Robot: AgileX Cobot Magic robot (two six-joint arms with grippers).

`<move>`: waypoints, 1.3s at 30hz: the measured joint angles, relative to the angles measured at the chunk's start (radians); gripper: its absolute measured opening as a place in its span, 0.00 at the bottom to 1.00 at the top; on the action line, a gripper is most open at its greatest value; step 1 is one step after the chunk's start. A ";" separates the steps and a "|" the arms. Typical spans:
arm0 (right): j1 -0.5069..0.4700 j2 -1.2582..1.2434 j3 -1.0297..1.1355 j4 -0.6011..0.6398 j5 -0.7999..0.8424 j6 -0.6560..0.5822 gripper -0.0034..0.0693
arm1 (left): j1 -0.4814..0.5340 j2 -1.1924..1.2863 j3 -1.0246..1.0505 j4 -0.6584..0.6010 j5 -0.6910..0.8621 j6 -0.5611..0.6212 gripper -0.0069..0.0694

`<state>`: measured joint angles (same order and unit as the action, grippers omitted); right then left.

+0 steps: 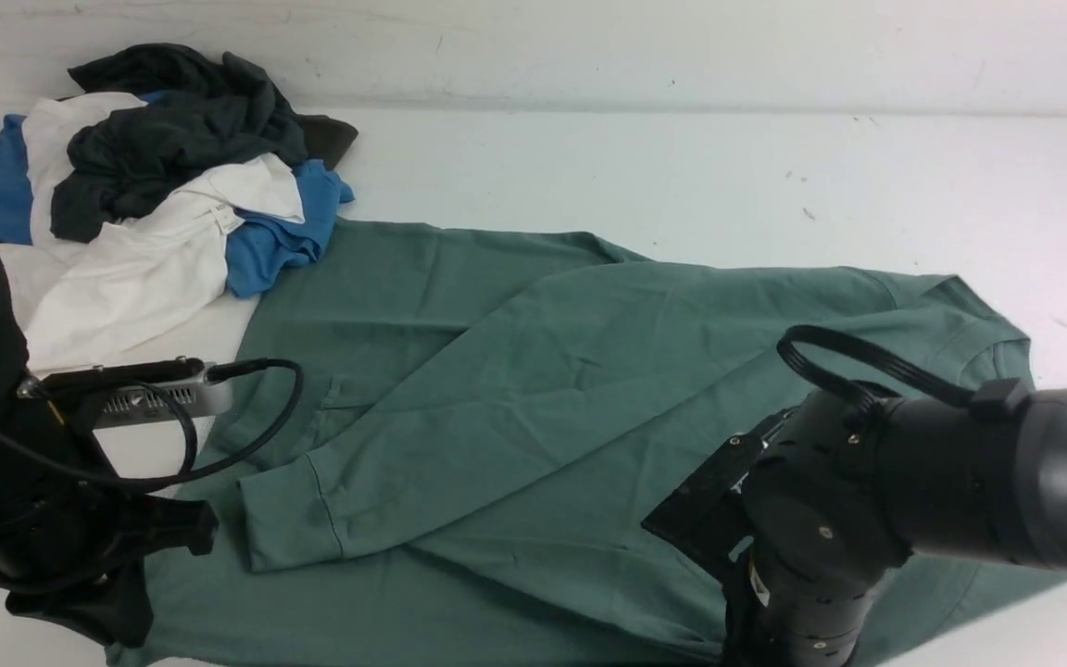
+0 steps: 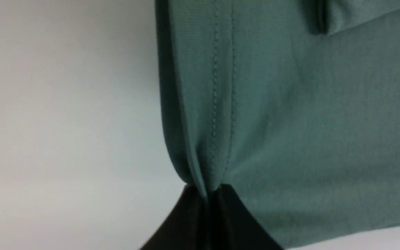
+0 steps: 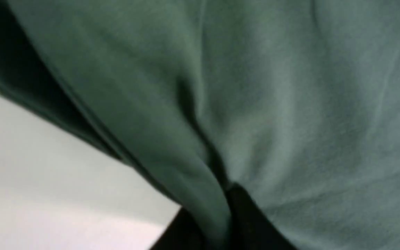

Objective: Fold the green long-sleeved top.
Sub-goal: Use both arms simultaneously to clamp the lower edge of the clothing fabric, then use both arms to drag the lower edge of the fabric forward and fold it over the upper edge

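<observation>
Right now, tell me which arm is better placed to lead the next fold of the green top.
Left, narrowly. The left gripper pinches the green top cleanly at its stitched hem; the right gripper grips it where it bunches, blurred. Probably both lift together.

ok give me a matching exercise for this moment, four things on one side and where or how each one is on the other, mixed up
1 black left claw
2 black right claw
3 crumpled dark grey garment
4 sage-green cotton long-sleeved top

a heaped on the clothes pile at the far left
b shut on the top's double-stitched hem
c spread across the middle of the white table
d shut on a plain fold of the top, no stitching in sight

Pairs: 1-b, 2-d, 3-a, 4-c
</observation>
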<state>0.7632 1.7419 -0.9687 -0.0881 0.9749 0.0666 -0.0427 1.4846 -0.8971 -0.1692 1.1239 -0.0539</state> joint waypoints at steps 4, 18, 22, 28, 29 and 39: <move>0.020 -0.096 0.000 0.042 0.080 -0.012 0.07 | 0.000 -0.109 0.000 -0.012 0.037 -0.004 0.11; -0.210 -0.209 -0.404 -0.040 0.257 -0.137 0.07 | 0.000 -0.046 -0.466 -0.076 0.062 -0.056 0.11; -0.296 -0.071 -0.578 -0.007 0.260 -0.236 0.07 | 0.000 0.108 -0.645 -0.073 0.060 -0.068 0.11; -0.374 0.215 -0.887 -0.008 0.222 -0.282 0.07 | 0.000 0.436 -0.979 -0.024 0.057 -0.122 0.11; -0.380 0.251 -0.927 -0.009 0.215 -0.282 0.07 | 0.000 0.488 -1.035 -0.009 0.055 -0.136 0.11; -0.391 0.571 -1.202 -0.010 0.117 -0.282 0.09 | 0.000 0.841 -1.386 0.040 0.045 -0.162 0.11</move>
<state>0.3727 2.3124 -2.1706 -0.0977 1.0919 -0.2152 -0.0427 2.3254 -2.2833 -0.1290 1.1692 -0.2155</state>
